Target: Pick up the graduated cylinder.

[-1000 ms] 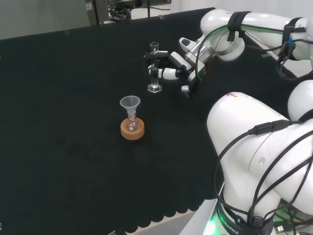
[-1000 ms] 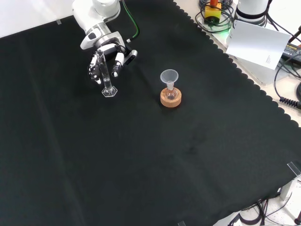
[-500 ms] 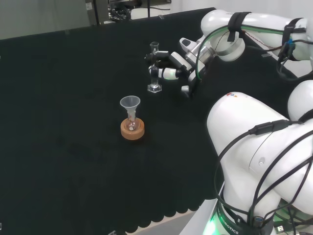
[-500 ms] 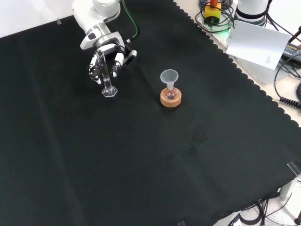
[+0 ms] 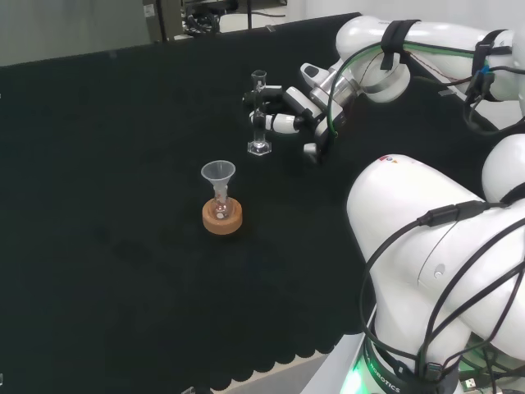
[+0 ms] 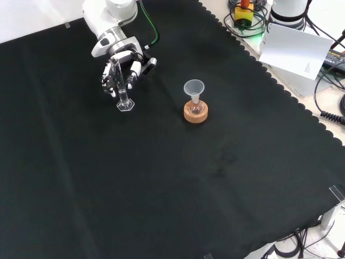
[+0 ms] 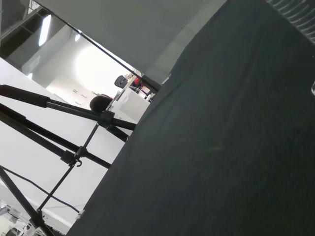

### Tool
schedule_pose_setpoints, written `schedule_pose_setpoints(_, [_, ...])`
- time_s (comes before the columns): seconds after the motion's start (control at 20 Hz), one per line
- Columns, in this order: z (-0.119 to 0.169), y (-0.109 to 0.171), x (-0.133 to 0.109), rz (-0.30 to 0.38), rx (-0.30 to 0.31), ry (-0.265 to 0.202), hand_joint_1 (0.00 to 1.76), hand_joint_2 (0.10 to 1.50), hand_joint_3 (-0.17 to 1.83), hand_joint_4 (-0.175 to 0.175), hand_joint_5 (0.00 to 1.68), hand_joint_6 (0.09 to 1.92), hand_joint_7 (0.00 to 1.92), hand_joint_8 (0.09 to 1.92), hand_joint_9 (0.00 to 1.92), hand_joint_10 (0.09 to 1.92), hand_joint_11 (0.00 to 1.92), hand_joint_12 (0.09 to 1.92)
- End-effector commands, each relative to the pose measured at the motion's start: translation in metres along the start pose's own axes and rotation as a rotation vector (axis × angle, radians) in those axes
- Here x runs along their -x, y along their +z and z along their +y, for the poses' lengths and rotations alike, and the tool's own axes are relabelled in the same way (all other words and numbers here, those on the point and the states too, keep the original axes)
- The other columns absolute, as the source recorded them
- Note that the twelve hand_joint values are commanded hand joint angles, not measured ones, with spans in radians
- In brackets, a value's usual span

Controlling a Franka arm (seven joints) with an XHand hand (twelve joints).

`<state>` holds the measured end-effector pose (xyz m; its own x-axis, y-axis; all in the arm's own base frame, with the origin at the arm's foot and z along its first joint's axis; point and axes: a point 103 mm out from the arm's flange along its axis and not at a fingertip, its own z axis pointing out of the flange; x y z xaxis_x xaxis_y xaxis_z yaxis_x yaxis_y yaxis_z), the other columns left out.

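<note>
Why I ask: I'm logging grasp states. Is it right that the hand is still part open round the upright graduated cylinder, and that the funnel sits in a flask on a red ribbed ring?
Not quite. The hand is still part open round the upright graduated cylinder, but the funnel sits in a flask on a cork ring, not a red ribbed one. The front view shows it.

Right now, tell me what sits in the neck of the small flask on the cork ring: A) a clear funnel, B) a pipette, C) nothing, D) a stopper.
A: in both the head and front views a clear funnel stands with its stem in the small flask on the cork ring.
</note>
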<state>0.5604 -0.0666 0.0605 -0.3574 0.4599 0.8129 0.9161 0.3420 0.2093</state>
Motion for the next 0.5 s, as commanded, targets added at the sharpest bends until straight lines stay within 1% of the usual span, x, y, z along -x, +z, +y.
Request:
schedule_pose_setpoints(0.05, [0.0003, 0.0011, -0.0002, -0.007, 0.003, 0.005, 1.06, 1.11, -0.17, -0.018, 0.67, 0.5, 0.67, 0.53, 1.0, 0.26, 0.81, 1.06])
schedule_pose_setpoints(0.2, [0.0032, 0.0046, -0.0019, -0.027, 0.009, 0.013, 1.08, 1.14, -0.17, -0.006, 0.71, 0.56, 0.72, 0.53, 1.06, 0.25, 0.88, 1.03])
schedule_pose_setpoints(0.3, [0.0049, 0.0077, -0.0025, -0.048, 0.014, 0.021, 1.1, 1.18, -0.17, 0.017, 0.79, 0.6, 0.82, 0.54, 1.12, 0.24, 0.97, 0.97])
schedule_pose_setpoints(0.4, [0.0059, 0.0094, -0.0025, -0.072, 0.02, 0.033, 1.09, 1.18, -0.08, -0.028, 0.86, 0.94, 0.94, 0.55, 1.2, 0.23, 1.09, 0.91])
schedule_pose_setpoints(0.45, [0.0059, 0.0092, -0.0025, -0.085, 0.017, 0.038, 1.09, 1.17, -0.05, -0.042, 0.88, 1.04, 0.99, 0.54, 1.23, 0.21, 1.14, 0.88])
schedule_pose_setpoints(0.5, [0.0058, 0.0084, -0.0029, -0.102, 0.012, 0.043, 1.09, 1.17, -0.03, -0.05, 0.89, 1.08, 1.03, 0.52, 1.26, 0.2, 1.18, 0.85])
